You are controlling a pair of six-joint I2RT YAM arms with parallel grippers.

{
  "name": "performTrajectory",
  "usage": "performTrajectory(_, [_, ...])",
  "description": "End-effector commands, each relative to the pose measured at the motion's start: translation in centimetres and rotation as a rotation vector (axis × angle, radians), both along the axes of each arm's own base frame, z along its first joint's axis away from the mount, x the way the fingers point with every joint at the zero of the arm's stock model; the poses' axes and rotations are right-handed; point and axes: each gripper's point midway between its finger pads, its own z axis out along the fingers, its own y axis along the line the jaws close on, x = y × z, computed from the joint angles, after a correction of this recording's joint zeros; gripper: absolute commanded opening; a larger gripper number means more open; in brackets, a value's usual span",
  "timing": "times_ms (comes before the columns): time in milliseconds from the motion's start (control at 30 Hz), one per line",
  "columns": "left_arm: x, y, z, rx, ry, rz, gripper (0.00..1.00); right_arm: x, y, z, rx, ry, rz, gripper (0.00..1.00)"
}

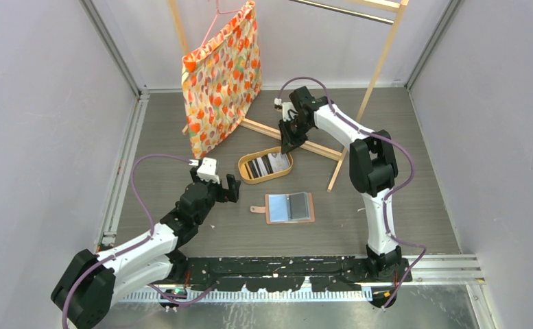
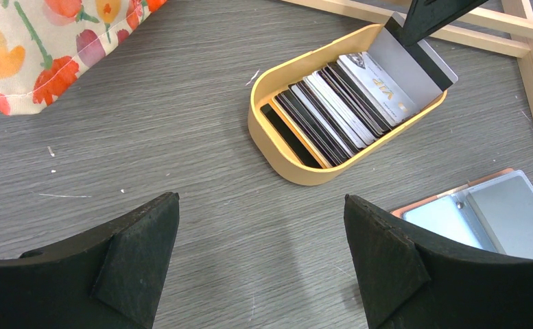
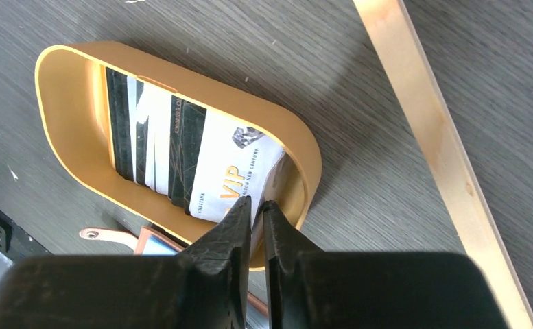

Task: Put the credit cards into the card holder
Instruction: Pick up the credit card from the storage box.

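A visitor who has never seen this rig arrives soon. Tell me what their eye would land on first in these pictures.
The orange floral cloth hangs from a wooden rack at the back, the loudest thing in view. At mid-table an oval yellow tray holds a row of credit cards, and the right gripper has its jaws nearly together around the end card. Just in front, the card holder lies open and flat.

The right gripper (image 3: pixel 257 205) hides none of the card holder (image 3: pixel 155 241) in the top view; its jaws are nearly together around the end card in the tray.
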Motion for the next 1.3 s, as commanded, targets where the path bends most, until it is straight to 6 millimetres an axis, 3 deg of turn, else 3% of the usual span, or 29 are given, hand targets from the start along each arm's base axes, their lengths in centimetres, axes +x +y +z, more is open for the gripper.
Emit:
performTrajectory(0, [0.7, 0.2, 1.8, -0.044, -0.067, 0.030, 0.90, 1.2, -0.5, 3.6, 0.003, -0.097, -0.011, 0.14])
performTrajectory(267, [0.7, 0.2, 1.8, -0.044, -0.068, 0.028, 0.90, 1.7, -1.0, 4.6, -0.022, -0.142, -0.029, 0.01])
performTrajectory(633, [0.7, 0.2, 1.8, -0.045, -0.068, 0.029, 0.90, 2.0, -1.4, 7.0, -0.021, -0.215, -0.035, 0.01])
performTrajectory(800, [0.6, 0.2, 2.1, -0.049, -0.073, 0.027, 0.90, 1.2, -0.8, 7.8, 0.026, -0.203, 0.006, 0.01])
performTrajectory(900, [0.2, 0.1, 2.8, -0.073, -0.073, 0.016, 0.91, -0.1, 0.0, 8.9, 0.088, -0.192, 0.082, 0.01])
performTrajectory(1033, [-1.4, -1.6, 4.7, -0.187, -0.063, -0.084, 0.92, -3.0, 0.9, 10.7, 0.190, -0.174, 0.213, 0.01])
performTrajectory(1267, [-6.4, -4.1, 9.8, -0.542, -0.025, -0.283, 0.95, -11.8, 0.9, 15.0, 0.430, -0.175, 0.513, 0.01])
